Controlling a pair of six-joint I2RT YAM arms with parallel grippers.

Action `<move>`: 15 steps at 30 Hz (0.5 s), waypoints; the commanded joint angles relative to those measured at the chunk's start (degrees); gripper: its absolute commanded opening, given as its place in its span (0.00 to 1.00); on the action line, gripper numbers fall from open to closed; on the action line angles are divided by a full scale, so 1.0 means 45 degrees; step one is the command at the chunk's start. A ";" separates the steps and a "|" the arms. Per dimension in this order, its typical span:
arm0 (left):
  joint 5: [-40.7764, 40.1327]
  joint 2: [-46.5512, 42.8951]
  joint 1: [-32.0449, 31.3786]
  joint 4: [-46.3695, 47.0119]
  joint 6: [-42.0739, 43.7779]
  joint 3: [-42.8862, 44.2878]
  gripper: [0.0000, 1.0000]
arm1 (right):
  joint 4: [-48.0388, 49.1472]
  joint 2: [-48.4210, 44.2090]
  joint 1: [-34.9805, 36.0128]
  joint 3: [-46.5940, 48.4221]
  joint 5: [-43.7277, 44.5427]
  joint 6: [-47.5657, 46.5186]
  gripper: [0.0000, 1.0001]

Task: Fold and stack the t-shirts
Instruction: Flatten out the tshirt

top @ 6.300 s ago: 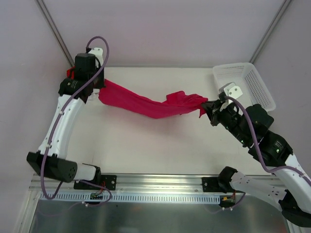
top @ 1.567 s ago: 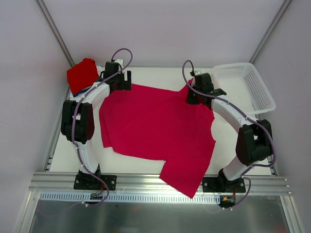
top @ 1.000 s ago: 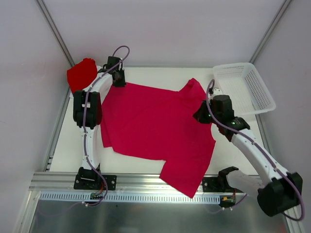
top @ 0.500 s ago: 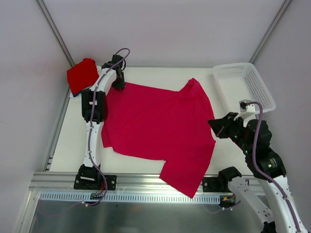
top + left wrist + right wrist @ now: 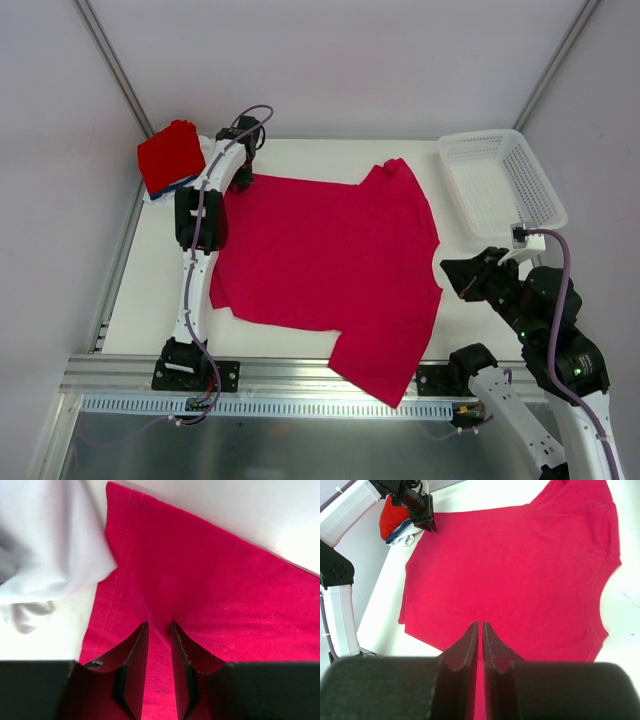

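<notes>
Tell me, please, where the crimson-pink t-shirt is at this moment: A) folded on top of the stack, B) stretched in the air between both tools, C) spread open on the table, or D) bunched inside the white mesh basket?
C: the crimson-pink t-shirt lies spread open across the table, one sleeve draping over the near edge.

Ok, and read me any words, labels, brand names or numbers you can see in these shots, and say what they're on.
No text can be read in any view.
Crimson-pink t-shirt: plain, no print or tag showing.
Folded red t-shirt: no lettering.
White mesh basket: no label visible.
Left arm and right arm: no legible markings.
</notes>
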 commanded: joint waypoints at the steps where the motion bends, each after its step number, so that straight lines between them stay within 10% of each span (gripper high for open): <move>1: -0.2396 0.0784 0.0050 -0.1403 0.0621 0.0251 0.25 | -0.0291 -0.0166 0.0062 0.0386 0.0403 0.0009 0.09; 9: -0.3629 -0.0031 0.1023 -0.1443 -0.0663 -0.0100 0.39 | -0.0330 0.0108 0.0043 0.0035 0.0442 -0.0147 0.15; 12: -0.3239 -0.0617 0.1320 -0.1443 -0.0745 -0.0063 0.93 | -0.0272 -0.0009 0.0062 -0.0238 0.0560 -0.0148 0.21; 15: -0.3200 -0.1727 0.1184 -0.1384 -0.0803 0.0384 0.99 | -0.0019 0.0107 0.0062 -0.0454 0.0482 -0.0148 0.49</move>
